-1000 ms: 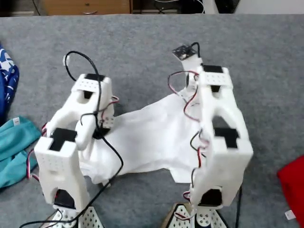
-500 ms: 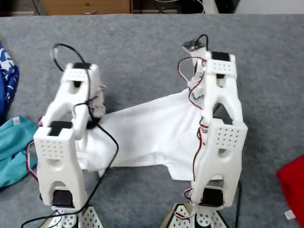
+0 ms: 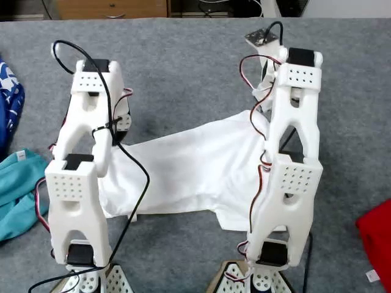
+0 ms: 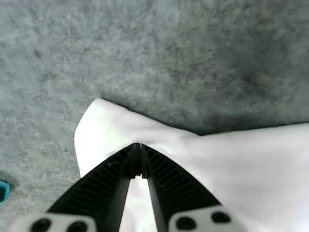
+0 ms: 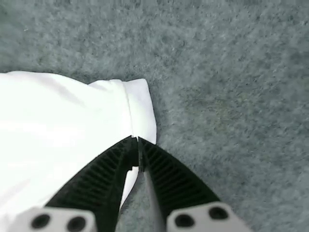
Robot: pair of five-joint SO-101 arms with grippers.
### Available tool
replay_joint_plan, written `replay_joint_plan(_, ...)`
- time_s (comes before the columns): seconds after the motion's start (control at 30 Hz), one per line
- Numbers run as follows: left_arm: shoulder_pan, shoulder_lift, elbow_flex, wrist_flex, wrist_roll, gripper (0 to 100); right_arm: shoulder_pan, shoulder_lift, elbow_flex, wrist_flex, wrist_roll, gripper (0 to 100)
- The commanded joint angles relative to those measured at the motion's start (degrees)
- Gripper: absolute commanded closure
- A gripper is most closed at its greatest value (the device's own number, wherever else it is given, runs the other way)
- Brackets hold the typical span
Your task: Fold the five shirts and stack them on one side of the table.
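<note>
Both arms' jaws gripped far corners of the white shirt [image 3: 189,171]; lifting evenly, edge kept taut, would likely fold it cleanly.

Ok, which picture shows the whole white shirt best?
The high view: the white shirt lies there nearly whole, spread on the grey table. The wrist views show one corner each, pinched in shut jaws.

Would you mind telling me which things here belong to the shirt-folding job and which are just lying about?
Job: white shirt.
Lying about: teal shirt, blue patterned garment, red garment, wooden drawer unit behind the table.
</note>
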Motion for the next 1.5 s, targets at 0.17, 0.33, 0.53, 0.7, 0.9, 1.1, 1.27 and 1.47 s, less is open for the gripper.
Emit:
replay_joint_plan(0.17,-4.0,10.2,-2.0,-6.2,-0.1,98,-0.2,8.0,-1.7,-5.5,0.4,99.0)
replay_joint_plan(0.33,-7.0,12.0,-5.5,-6.6,-0.1,98,-0.1,10.0,-1.7,-6.8,0.5,99.0)
replay_joint_plan(0.53,-9.1,12.2,-8.2,-6.6,-0.1,98,1.0,10.6,-1.7,-7.4,0.5,99.0)
replay_joint_plan(0.7,-12.0,12.2,-8.0,-6.6,-0.1,98,2.9,10.6,-1.7,-8.1,0.5,99.0)
replay_joint_plan(0.9,-15.3,12.2,-7.8,-6.6,-0.1,98,3.3,10.6,-1.7,-8.1,0.5,99.0)
replay_joint_plan(1.1,-13.5,12.2,-8.2,-4.2,-0.1,98,2.9,8.0,-8.0,-3.9,0.1,99.1)
replay_joint_plan(1.27,-9.7,12.2,-8.2,-4.3,0.2,98,-1.0,4.4,-20.2,6.8,-0.7,99.1)
replay_joint_plan(1.47,-6.0,12.2,-8.2,-4.3,0.2,98,-9.1,8.9,-20.6,6.2,-2.4,99.1)
